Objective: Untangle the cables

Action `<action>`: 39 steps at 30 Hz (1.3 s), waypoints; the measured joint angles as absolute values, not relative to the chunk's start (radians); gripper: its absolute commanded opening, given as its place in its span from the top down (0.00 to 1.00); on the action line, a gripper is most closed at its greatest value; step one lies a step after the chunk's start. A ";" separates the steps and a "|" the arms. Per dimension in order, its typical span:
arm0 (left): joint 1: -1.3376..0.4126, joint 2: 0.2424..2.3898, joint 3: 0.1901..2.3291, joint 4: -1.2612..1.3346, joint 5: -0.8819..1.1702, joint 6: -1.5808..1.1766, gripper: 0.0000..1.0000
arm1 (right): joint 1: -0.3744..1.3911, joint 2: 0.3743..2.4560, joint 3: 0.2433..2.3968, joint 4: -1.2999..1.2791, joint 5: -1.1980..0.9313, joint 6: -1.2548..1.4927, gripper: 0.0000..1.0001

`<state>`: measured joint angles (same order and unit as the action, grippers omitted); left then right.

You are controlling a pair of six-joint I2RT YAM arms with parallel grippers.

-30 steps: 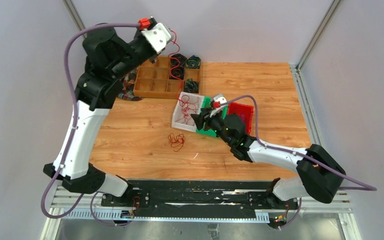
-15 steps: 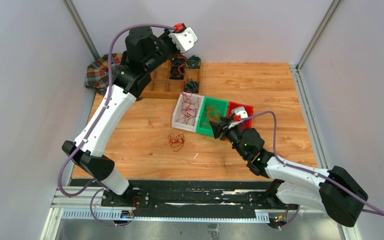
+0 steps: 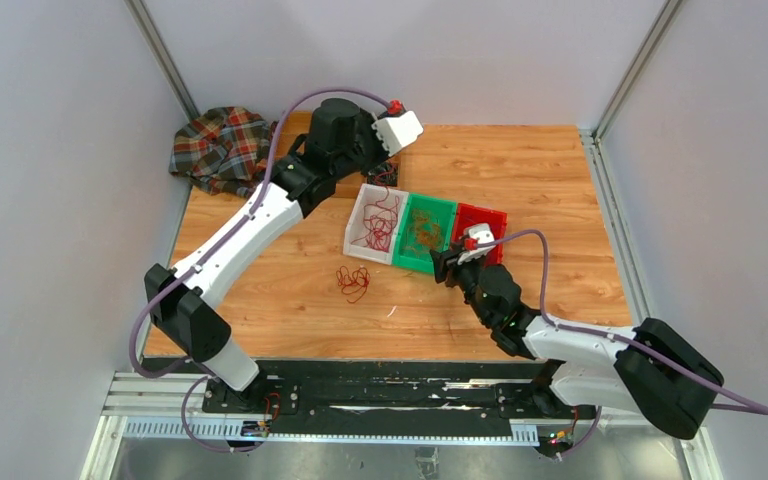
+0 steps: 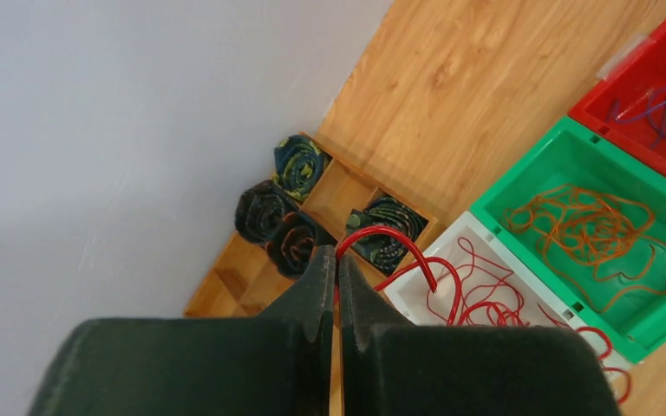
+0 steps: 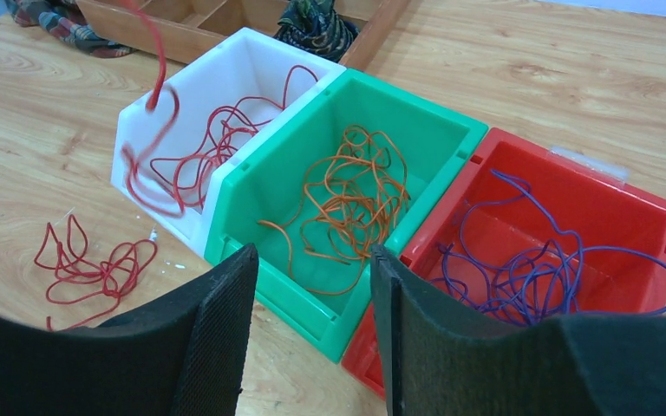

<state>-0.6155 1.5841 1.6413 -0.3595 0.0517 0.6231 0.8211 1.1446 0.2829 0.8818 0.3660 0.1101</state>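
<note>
Pinching a red cable (image 4: 390,231) over the white bin (image 5: 251,39), the left tool (image 4: 336,260) is clenched; the right tool (image 5: 312,256) hangs released by the green bin (image 5: 416,100). Cables seem light, limp, easily snagged; better to take the red bunch (image 5: 95,269) on the worktop (image 5: 17,173) by a free loop

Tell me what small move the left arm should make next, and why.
Probably lower the left pincer toward the white bin, then open it. It is shut on a red wire that hangs down to that bin, where the other red wires lie, so the strand looks ready to drop in.
</note>
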 measured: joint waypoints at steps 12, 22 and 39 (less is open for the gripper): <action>-0.618 1.687 1.505 -0.316 -0.033 0.679 1.00 | 0.793 1.182 0.215 1.041 0.386 0.139 0.50; -0.550 1.890 1.633 -0.295 -0.090 0.765 1.00 | 0.717 1.213 0.171 1.126 0.360 0.213 0.50; -0.584 1.924 1.486 -0.371 0.010 0.788 0.98 | 0.710 1.235 0.163 1.179 0.344 0.241 0.50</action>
<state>-0.5838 1.9244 1.4864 -0.3706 0.0101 0.7876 0.7105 1.2350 0.1635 1.1790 0.3435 0.2413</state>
